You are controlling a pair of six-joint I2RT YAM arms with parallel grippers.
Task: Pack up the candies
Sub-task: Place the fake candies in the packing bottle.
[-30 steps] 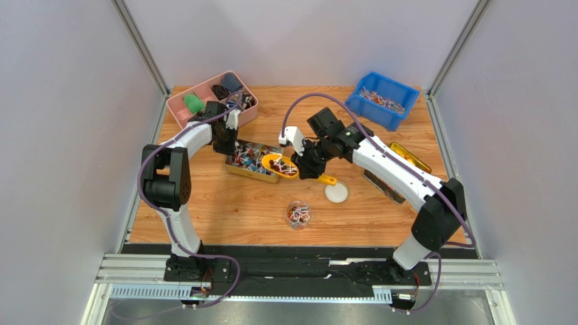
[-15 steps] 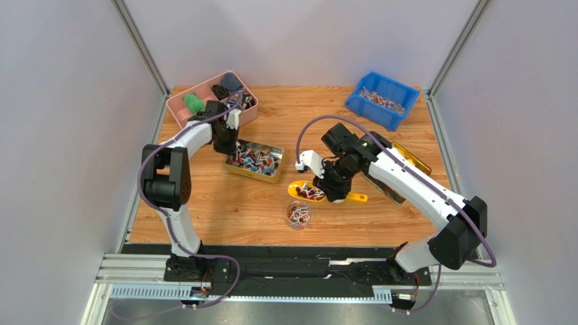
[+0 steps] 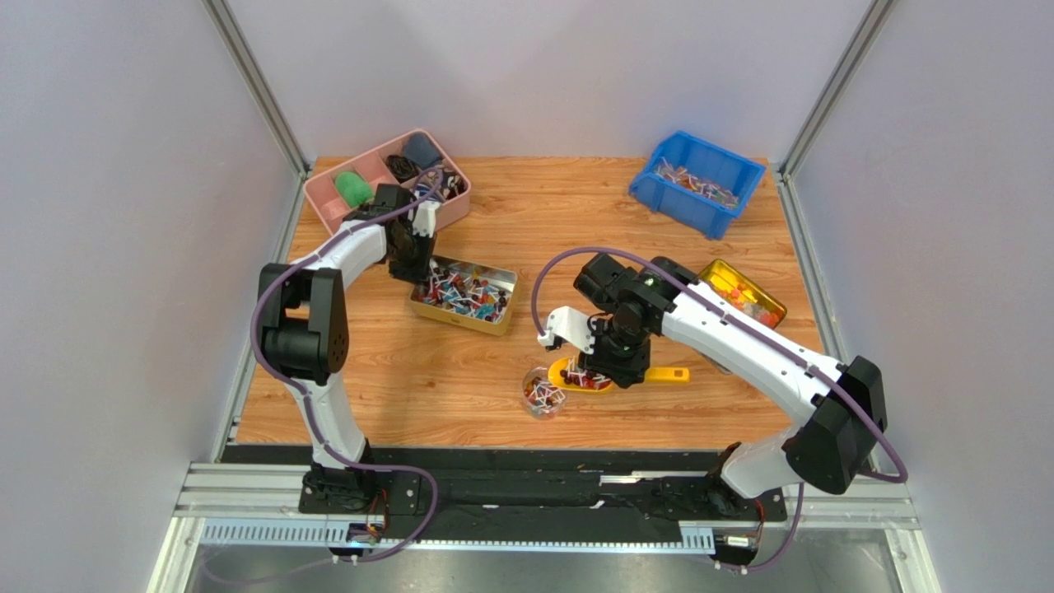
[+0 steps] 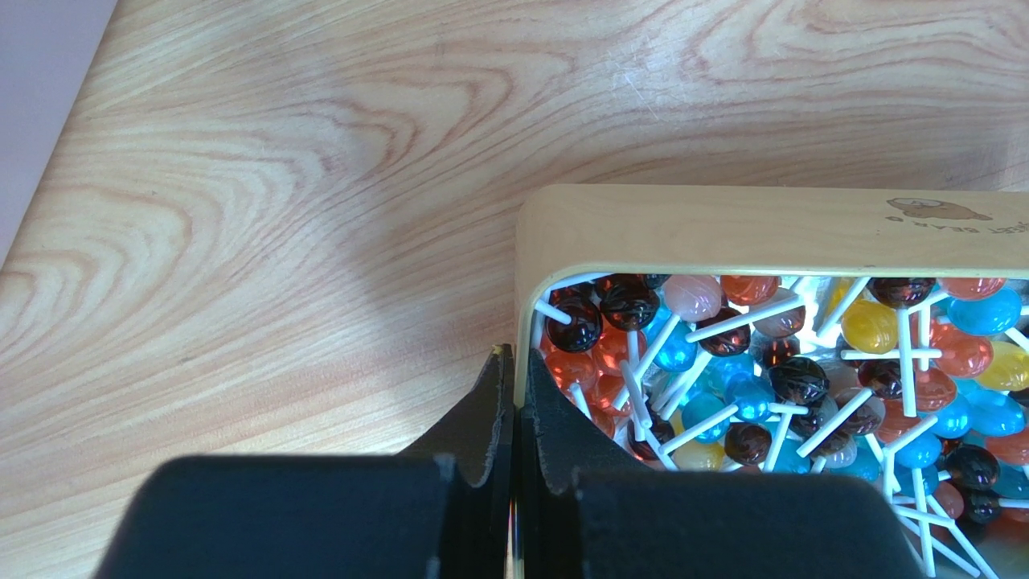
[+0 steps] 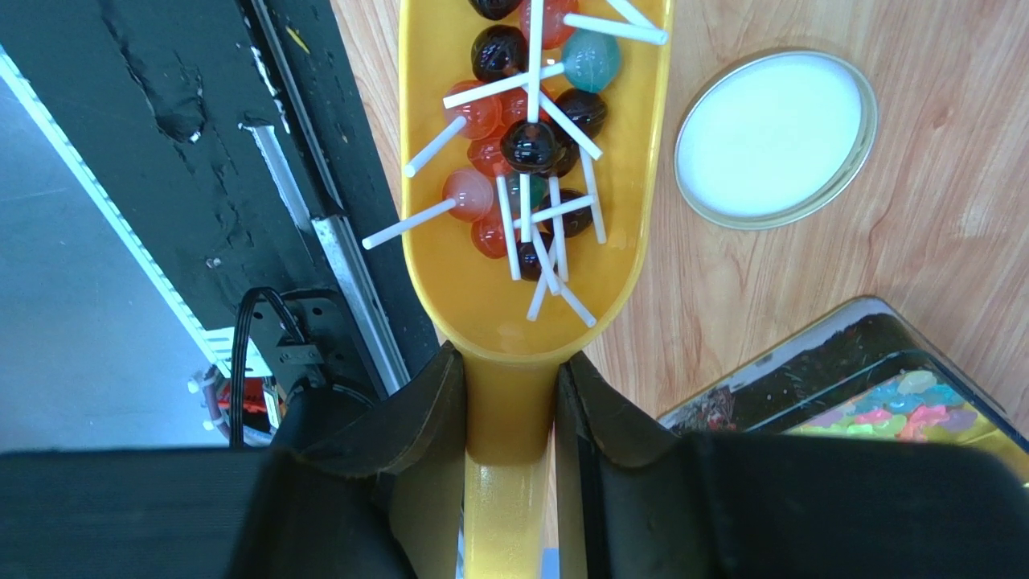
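Swung from the tin (image 4: 749, 223) to lower centre, the scoop (image 5: 513, 332) gripped by the right fingers (image 5: 405, 434) seems beside the jar (image 3: 541, 393); left fingers (image 4: 483, 410) pinch the tin. Tipping early would spill candies (image 5: 532, 145).

The only marking in view is a small dark print (image 4: 954, 221) on the pale outer wall of the tin (image 4: 725, 229) that holds the candies (image 4: 773, 380). It shows in the left wrist view, near the right end of that wall. It is a tiny drawn figure with a short line of letters next to it. The letters stand upside down to the camera and are too small and blurred to read. No other text, label, brand, number or sign can be read in any of the views.
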